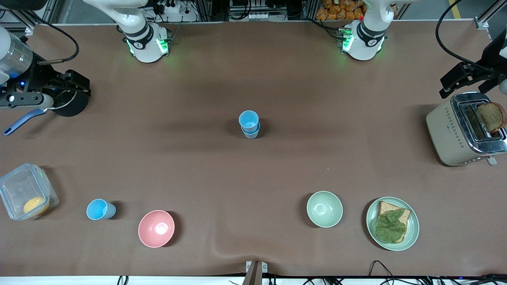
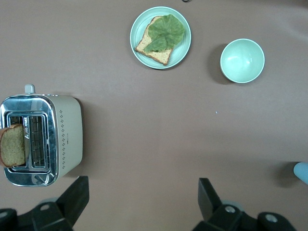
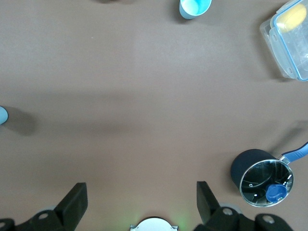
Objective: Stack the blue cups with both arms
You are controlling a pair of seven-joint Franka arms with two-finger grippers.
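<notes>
A bright sky-blue cup (image 1: 248, 119) sits nested in a paler grey-blue cup (image 1: 251, 133) at the middle of the table. The stack's edge shows in the left wrist view (image 2: 301, 171) and in the right wrist view (image 3: 2, 115). Another sky-blue cup (image 1: 101, 209) stands alone beside the pink bowl (image 1: 156, 228), near the front camera; it also shows in the right wrist view (image 3: 195, 7). My right gripper (image 1: 81, 86) (image 3: 142, 198) is open and empty over a black pot. My left gripper (image 1: 447, 87) (image 2: 142, 197) is open and empty beside the toaster.
A black pot (image 1: 73, 103) with a blue handle and a clear lidded box (image 1: 25, 192) lie toward the right arm's end. A toaster (image 1: 465, 128) holding toast, a plate (image 1: 412, 229) with bread and lettuce, and a pale green bowl (image 1: 324, 208) lie toward the left arm's end.
</notes>
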